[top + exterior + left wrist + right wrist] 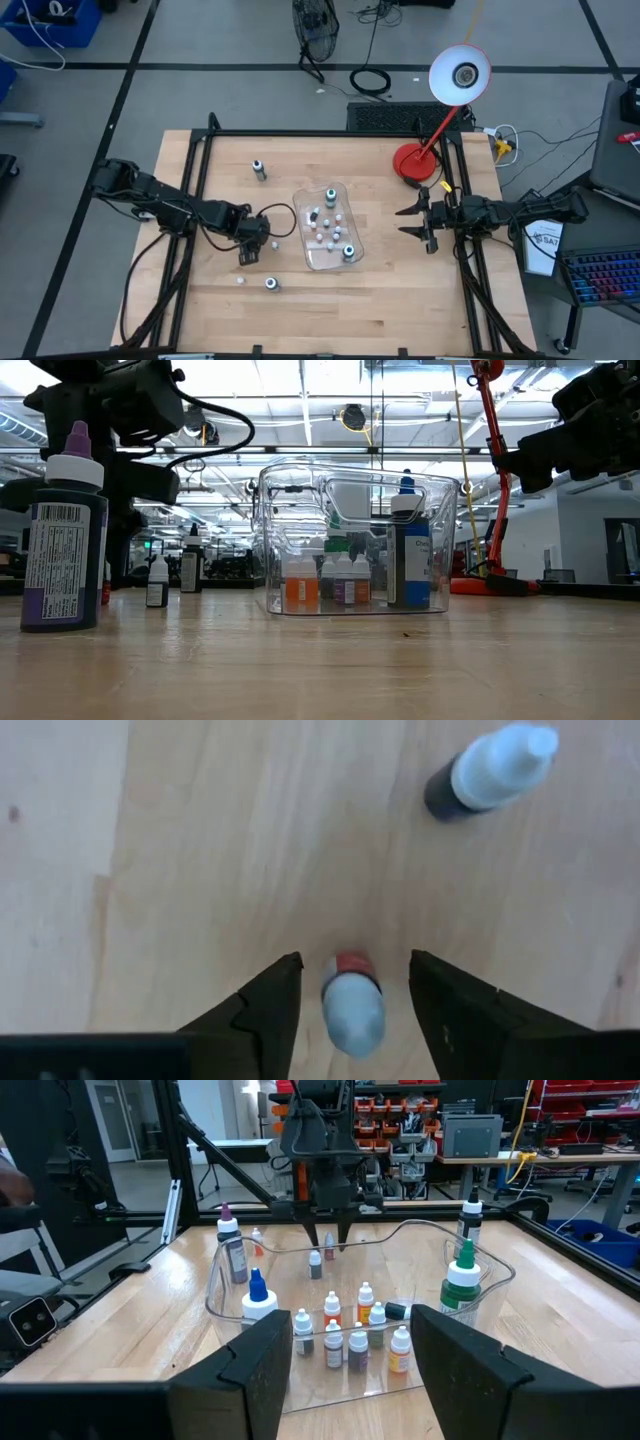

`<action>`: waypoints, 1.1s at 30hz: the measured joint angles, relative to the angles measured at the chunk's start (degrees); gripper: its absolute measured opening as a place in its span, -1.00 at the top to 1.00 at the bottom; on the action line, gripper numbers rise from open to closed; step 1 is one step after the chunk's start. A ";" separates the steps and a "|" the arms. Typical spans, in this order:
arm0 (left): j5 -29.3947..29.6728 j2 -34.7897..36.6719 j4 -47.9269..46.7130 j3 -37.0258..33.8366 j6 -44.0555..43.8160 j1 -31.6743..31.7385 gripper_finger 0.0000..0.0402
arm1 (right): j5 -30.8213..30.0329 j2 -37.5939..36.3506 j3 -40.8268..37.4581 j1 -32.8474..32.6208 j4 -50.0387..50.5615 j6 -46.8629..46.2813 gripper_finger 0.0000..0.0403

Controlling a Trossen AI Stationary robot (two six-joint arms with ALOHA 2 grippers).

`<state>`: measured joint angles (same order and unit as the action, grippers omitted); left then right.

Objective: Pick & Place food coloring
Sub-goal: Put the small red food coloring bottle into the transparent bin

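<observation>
The left arm reaches in low from the table's left edge, elbow bent, its wrist turned straight down just left of the tray (343,190). The left gripper (348,982) hangs over a small red bottle (352,1010) standing on the wood, fingers (262,1005) either side of it with gaps showing, so partly open and not gripping. A dark bottle (487,772) with a white cap stands nearby.

The right arm stretches level from the right edge, raised off the table and pointing toward the tray. The right gripper (345,1350) is about half open and holds nothing.

Most of the food coloring (348,1338) stands inside the clear tray at mid-table. Other bottles stand loose on the wood: one (259,169) toward the far left, one (271,284) near the front edge.
</observation>
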<state>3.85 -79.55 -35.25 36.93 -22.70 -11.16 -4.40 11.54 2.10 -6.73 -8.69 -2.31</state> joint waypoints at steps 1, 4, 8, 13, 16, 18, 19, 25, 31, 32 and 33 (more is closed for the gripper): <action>-0.52 0.00 -0.04 0.00 0.02 0.00 0.09 | 0.01 -0.01 0.00 0.00 -0.01 0.00 0.04; -1.30 0.00 -0.15 0.00 -0.18 0.00 0.15 | 0.00 0.01 -0.01 0.01 -0.02 0.00 0.04; -1.32 0.00 -0.56 0.00 -0.48 0.00 0.23 | 0.02 0.01 0.00 0.01 0.00 0.00 0.04; -1.32 0.00 -0.54 0.00 -0.31 0.00 0.29 | 0.00 -0.01 -0.01 -0.01 0.00 0.00 0.04; -1.32 0.00 -0.54 0.00 -0.29 0.00 0.32 | 0.00 -0.01 -0.01 -0.01 -0.02 0.00 0.04; -1.30 0.00 -0.54 0.00 -0.29 0.00 0.35 | 0.00 0.00 -0.01 -0.01 0.00 0.00 0.04; -1.26 0.00 -0.54 0.00 -0.29 0.00 0.36 | 0.00 0.00 -0.02 -0.01 0.00 0.00 0.05; -0.94 0.00 -0.52 0.00 -0.29 0.00 0.54 | 0.02 -0.01 -0.01 -0.01 -0.01 0.00 0.04; -0.91 0.00 -1.55 1.20 -0.37 0.00 0.67 | 0.00 -0.01 -0.01 0.00 -0.01 0.00 0.05; -0.91 0.00 -2.37 2.29 -0.37 0.00 0.67 | 0.00 -0.01 0.00 -0.01 0.00 0.00 0.04; -0.91 0.00 -3.34 3.70 -0.31 0.00 0.67 | 0.02 -0.01 0.00 0.01 0.00 0.00 0.04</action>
<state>2.94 -79.55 -38.59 40.63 -23.01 -11.16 -4.38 11.53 2.11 -6.72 -8.69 -2.31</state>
